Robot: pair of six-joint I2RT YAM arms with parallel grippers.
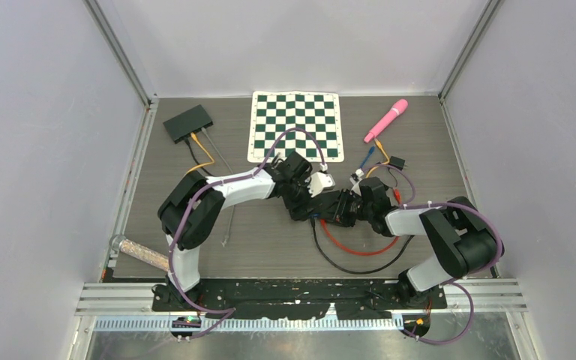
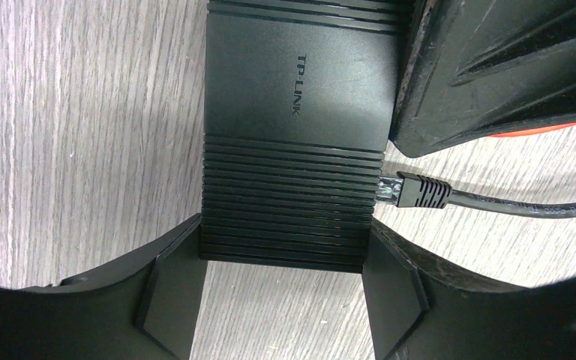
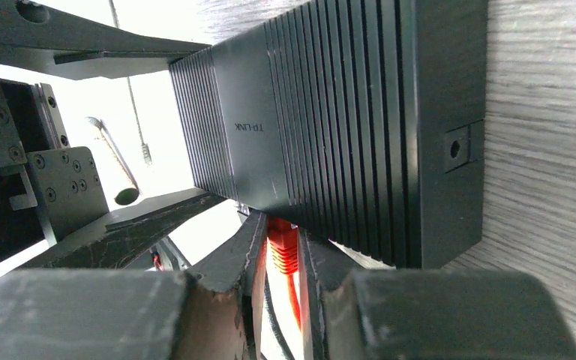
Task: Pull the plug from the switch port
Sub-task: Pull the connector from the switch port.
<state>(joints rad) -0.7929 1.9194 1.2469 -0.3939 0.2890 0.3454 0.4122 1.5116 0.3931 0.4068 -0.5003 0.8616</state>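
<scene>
The right gripper (image 3: 281, 262) is clamped on the red plug (image 3: 283, 247), which sits at the port side of the switch (image 2: 292, 90), mid-table. The left gripper (image 2: 281, 274) pinches the switch between its 2 fingers. A black plug (image 2: 416, 191) is in a port. Beyond lies a chessboard (image 1: 296, 124).

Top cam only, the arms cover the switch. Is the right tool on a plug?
Observer: Yes. In the right wrist view, the right tool is shut on a red plug at the edge of the switch.
Operator: And the left tool?
Observer: In the left wrist view, the left tool straddles the switch with a finger against each side, bracing it.
</scene>
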